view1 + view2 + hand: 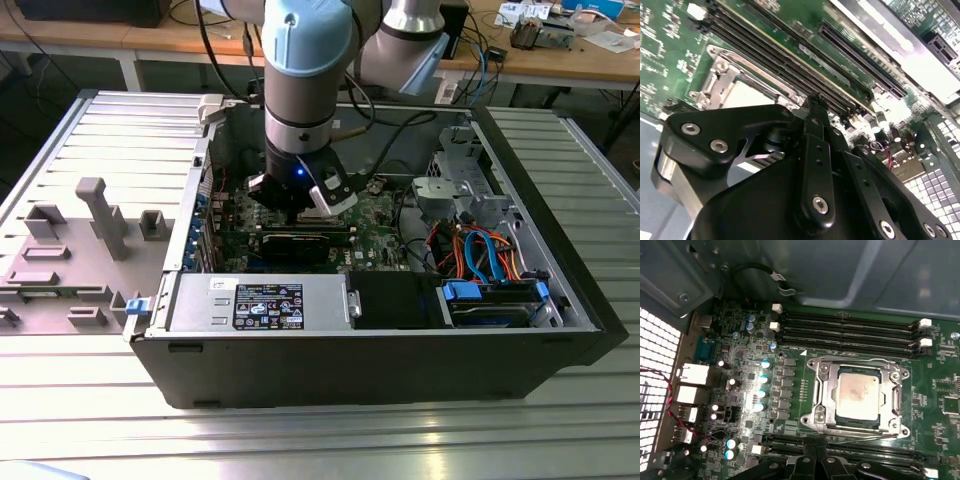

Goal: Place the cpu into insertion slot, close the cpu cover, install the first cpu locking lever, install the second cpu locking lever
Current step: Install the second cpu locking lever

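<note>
The cpu, a square chip with a silvery top, lies flat in the insertion slot on the green board. The cpu cover, a silvery frame, lies closed around the chip's edges. A thin wire locking lever runs along the socket side nearest the gripper. My gripper hovers just beside that side, its black fingers together with nothing between them. In the second wrist view the gripper stands close over the board next to the cover and the pale cpu. In the exterior view the gripper is low inside the open computer case.
Long black memory slots flank the socket on two sides. A black expansion card, the grey power supply and a drive bay with blue and orange cables crowd the case. A grey fixture plate lies at the exterior view's left.
</note>
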